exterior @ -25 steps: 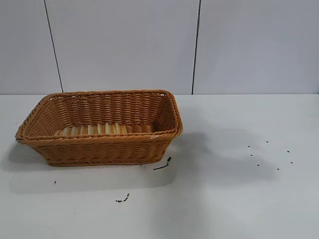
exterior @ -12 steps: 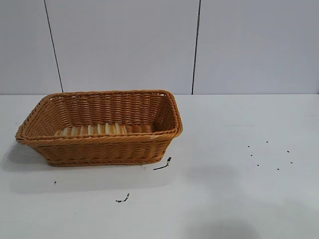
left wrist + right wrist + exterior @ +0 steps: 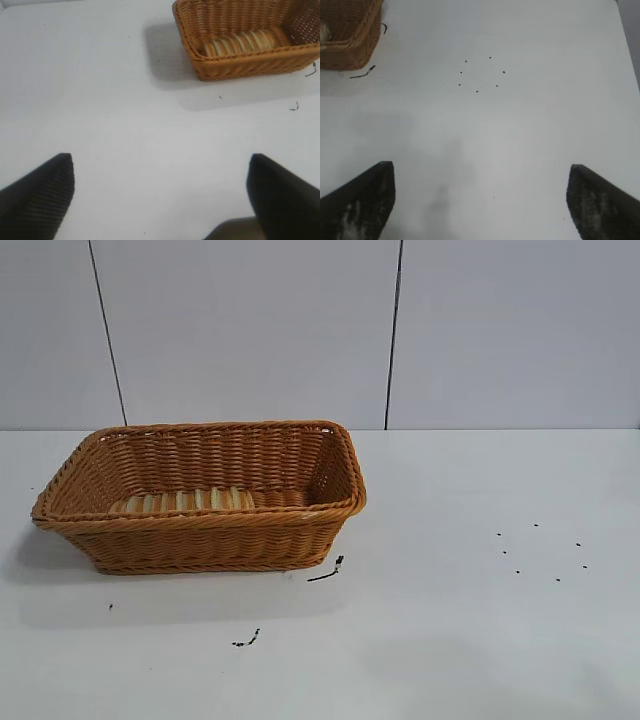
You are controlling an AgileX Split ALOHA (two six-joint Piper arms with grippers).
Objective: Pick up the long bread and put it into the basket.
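Pretty plain setup here. The desk (image 3: 480, 640) is a flat white surface that fills the whole lower half of the exterior view. Behind it is a pale grey wall (image 3: 250, 330) made of panels, with two thin dark seams (image 3: 394, 335) running down to the desk edge. There's a small ring of black dots (image 3: 540, 550) marked on the desk, plus a few dark scuffs (image 3: 246, 639). Lighting is soft and even, faint shadows only.

White table (image 3: 480, 640) bearing wicker basket (image 3: 200, 540)
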